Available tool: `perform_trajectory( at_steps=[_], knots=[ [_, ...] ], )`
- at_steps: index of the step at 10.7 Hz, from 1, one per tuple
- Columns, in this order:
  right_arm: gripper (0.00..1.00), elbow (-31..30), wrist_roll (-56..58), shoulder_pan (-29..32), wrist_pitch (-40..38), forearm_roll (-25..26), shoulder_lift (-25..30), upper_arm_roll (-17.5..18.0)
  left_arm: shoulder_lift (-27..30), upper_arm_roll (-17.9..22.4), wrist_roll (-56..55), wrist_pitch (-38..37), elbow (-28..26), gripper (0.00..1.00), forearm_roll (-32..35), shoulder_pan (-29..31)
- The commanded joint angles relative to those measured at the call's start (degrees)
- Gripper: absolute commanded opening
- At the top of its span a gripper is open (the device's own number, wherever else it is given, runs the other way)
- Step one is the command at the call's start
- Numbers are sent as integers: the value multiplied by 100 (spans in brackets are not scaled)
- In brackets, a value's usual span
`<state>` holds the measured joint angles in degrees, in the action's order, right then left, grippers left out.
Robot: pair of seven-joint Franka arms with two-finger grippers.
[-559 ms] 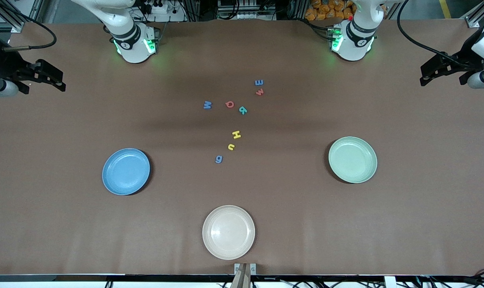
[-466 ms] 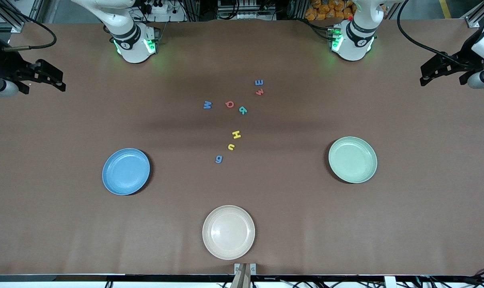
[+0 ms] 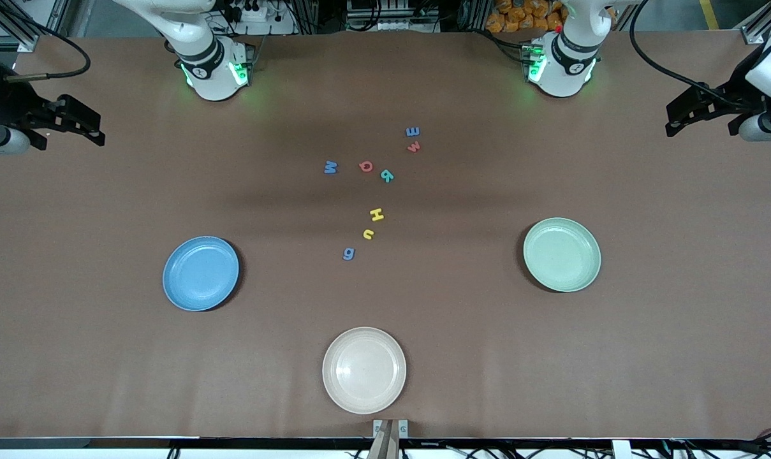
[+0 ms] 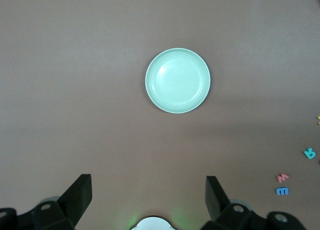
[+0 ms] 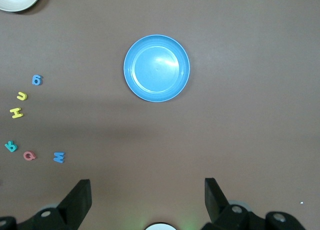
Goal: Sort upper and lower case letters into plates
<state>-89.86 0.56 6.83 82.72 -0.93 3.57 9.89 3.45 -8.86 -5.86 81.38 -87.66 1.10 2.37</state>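
Several small foam letters lie loose mid-table: blue E (image 3: 412, 132), red w (image 3: 414, 147), blue M (image 3: 330, 167), red Q (image 3: 365, 166), a teal letter (image 3: 387, 176), yellow H (image 3: 376, 214), yellow u (image 3: 368, 234) and blue g (image 3: 348, 254). The blue plate (image 3: 200, 273) (image 5: 156, 68) and the mint green plate (image 3: 562, 254) (image 4: 178, 80) hold nothing. My left gripper (image 3: 669, 121) (image 4: 148, 190) hangs open, high over its end of the table. At the other end my right gripper (image 3: 100, 129) (image 5: 147, 192) is up and open too. Both are far from the letters.
A cream-beige plate (image 3: 364, 370) sits nearest the front camera, near the table's front edge. The two arm bases (image 3: 216, 70) (image 3: 560, 67) stand farthest from the camera. Brown table covering lies between the plates and the letters.
The left gripper has drifted slightly inward over the table. The right arm, the letters and the plates are as before.
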Motion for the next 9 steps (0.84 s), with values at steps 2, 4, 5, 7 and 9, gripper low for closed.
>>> perform_trajectory(
  at_steps=[2,4,5,7,9],
  knots=[
    [100,-58,-65,12,33,-74,30,21,-11,-150,49,-87,-119,100,-127,-44],
    [100,-58,-65,-102,77,-30,30,21,-19,-265,23,-26,-260,100,-345,-44],
    [100,-58,-65,-103,86,-30,21,21,-80,-274,23,61,-382,100,-486,-44],
    [100,-49,-65,-111,86,-30,4,21,-133,-545,-47,212,-515,100,-549,-88],
    [100,-40,-65,-155,173,-21,3,21,-134,-809,-126,229,-621,100,-480,-88]
  ],
)
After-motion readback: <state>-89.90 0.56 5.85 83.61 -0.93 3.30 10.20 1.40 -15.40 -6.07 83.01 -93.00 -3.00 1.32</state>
